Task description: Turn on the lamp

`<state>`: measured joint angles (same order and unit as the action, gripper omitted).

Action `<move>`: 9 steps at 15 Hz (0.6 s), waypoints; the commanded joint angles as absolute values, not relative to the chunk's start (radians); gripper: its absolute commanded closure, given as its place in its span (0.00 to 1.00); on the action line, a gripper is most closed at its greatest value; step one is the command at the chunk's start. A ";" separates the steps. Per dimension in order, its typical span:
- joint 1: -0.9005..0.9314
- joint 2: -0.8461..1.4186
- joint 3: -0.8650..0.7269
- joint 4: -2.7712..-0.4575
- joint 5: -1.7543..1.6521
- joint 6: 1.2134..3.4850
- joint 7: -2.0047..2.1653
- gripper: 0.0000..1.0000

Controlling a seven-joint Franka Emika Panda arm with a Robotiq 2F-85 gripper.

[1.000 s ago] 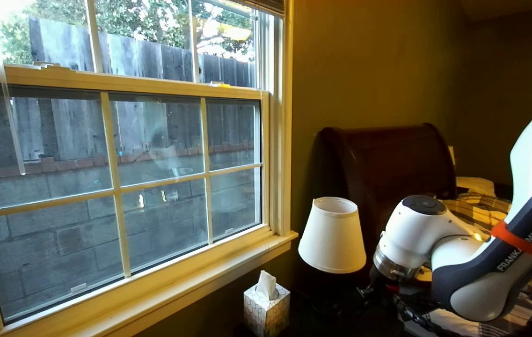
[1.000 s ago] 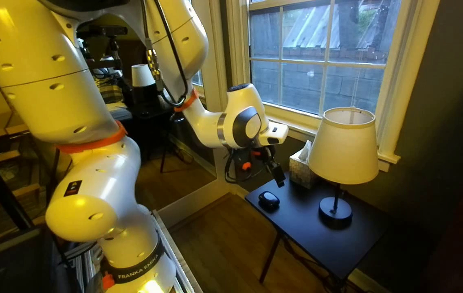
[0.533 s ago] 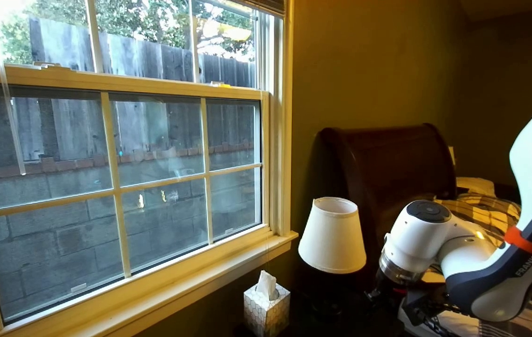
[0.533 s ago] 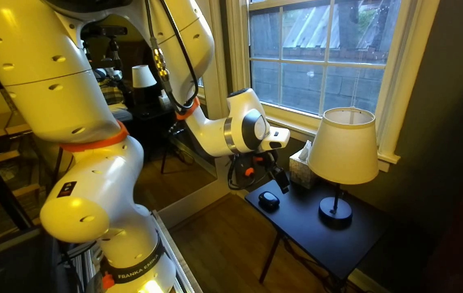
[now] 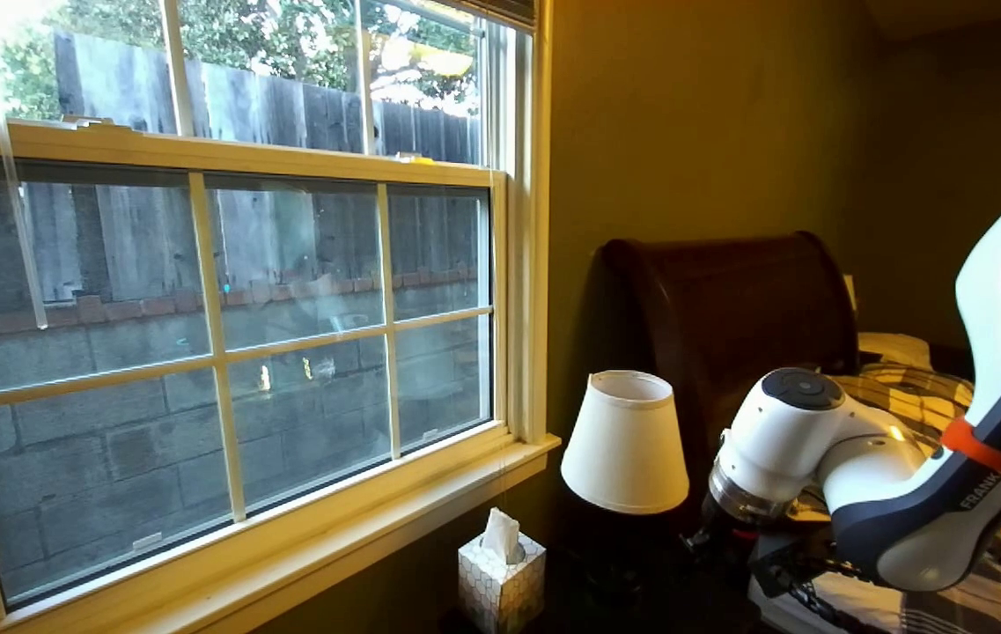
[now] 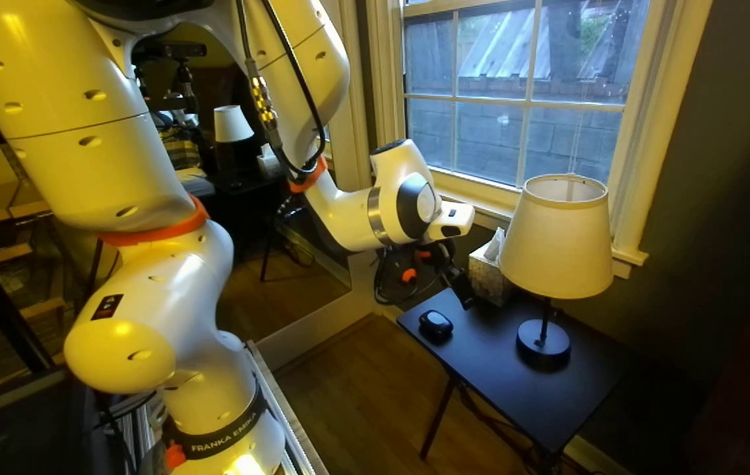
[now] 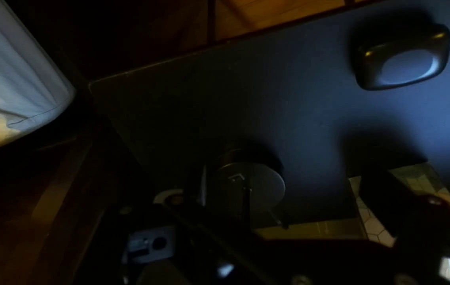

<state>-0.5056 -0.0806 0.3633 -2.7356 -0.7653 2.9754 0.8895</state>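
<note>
We had free room along the table [image 6: 513,389] edge away from the window [image 6: 437,125], between the black object [image 6: 436,324] and the corner nearest the bed [image 7: 15,79]; the lamp [image 6: 556,237] and tissue box [image 6: 487,280] crowded the opposite edge.

In an exterior view we see a glossy white arm [image 6: 78,165], tinted yellow and dotted with oval recesses [image 6: 93,95], orange bands [image 6: 157,231] around it and a black cable [image 6: 291,54] with brass-coloured fittings [image 6: 262,102] alongside; we read FRANKA EMIKA in pale letters [image 6: 223,433] on its black base collar [image 6: 258,410], note a silver ring [image 6: 377,216], and find the gripper [image 6: 464,300] dark
</note>
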 commanded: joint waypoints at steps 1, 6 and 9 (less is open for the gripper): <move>-0.573 -0.051 0.365 -2.651 -0.919 2.964 1.027 0.00; -0.613 0.072 0.362 -2.543 -1.097 2.931 1.180 0.00; -0.595 0.161 0.351 -2.490 -1.204 2.896 1.276 0.00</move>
<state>-0.6088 0.0500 0.3576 -2.5616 -1.0940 2.9331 1.1659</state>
